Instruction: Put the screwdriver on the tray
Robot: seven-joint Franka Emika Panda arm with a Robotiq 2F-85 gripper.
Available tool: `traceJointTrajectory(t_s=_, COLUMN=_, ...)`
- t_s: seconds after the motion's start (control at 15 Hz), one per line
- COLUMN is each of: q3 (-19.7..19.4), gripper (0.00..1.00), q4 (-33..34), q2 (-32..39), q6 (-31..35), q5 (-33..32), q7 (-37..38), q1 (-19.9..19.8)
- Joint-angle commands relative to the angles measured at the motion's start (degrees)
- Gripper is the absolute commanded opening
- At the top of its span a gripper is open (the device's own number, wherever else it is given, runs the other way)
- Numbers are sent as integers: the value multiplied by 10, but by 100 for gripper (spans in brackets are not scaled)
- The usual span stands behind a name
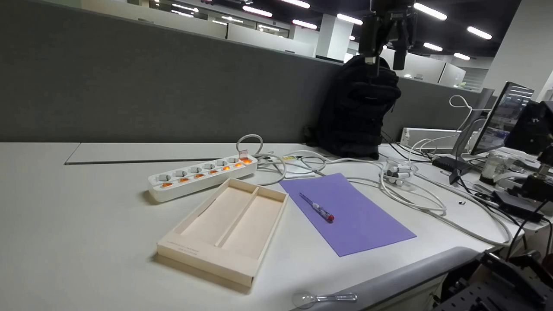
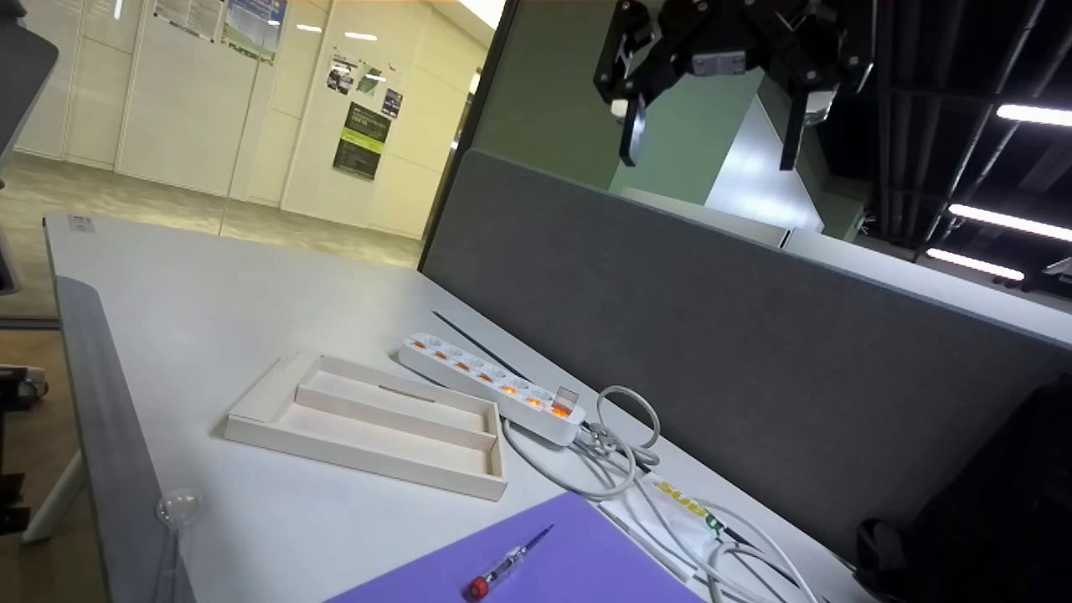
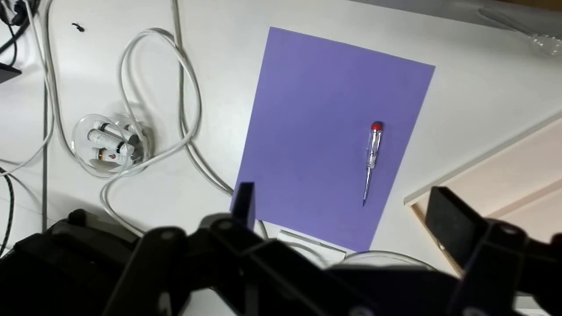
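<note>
The screwdriver, thin with a clear handle and a red cap, lies on the purple mat in both exterior views. It also shows in the wrist view, its tip pointing toward the gripper side. The pale beige tray with a lengthwise divider sits beside the mat in both exterior views. Only a corner part of the tray shows in the wrist view. My gripper is open and empty, high above the table in both exterior views. Its spread fingers show in the wrist view.
The purple mat lies under the screwdriver. A white power strip stands behind the tray, with cables around. A black backpack leans on the grey partition. A clear spoon lies near the front edge.
</note>
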Motion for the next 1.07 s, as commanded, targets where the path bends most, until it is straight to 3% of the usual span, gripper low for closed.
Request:
traceJointTrajectory(t_s=0.0, q3=-11, gripper=100, q4=-7, q2=22, q6=40, q5=4, q7=11, q1=4)
traceJointTrajectory(t_s=0.2, q3=-15, gripper=100, q4=-20, q2=48, q6=105, q5=2, q7=13, q1=2)
traceJointTrajectory(t_s=0.47, q3=-29, gripper=100, q4=-34, q2=95, q6=167, q5=56, q7=-26, q1=10)
traceJointTrajectory(t_s=0.8, q3=-35, gripper=100, q4=-43, q2=163, q6=181, q5=152, q7=-98, q1=13)
traceJointTrajectory(t_s=1.0, q3=-33, gripper=100, q4=-48, q2=201, q6=190, q5=145, q7=-94, q1=4)
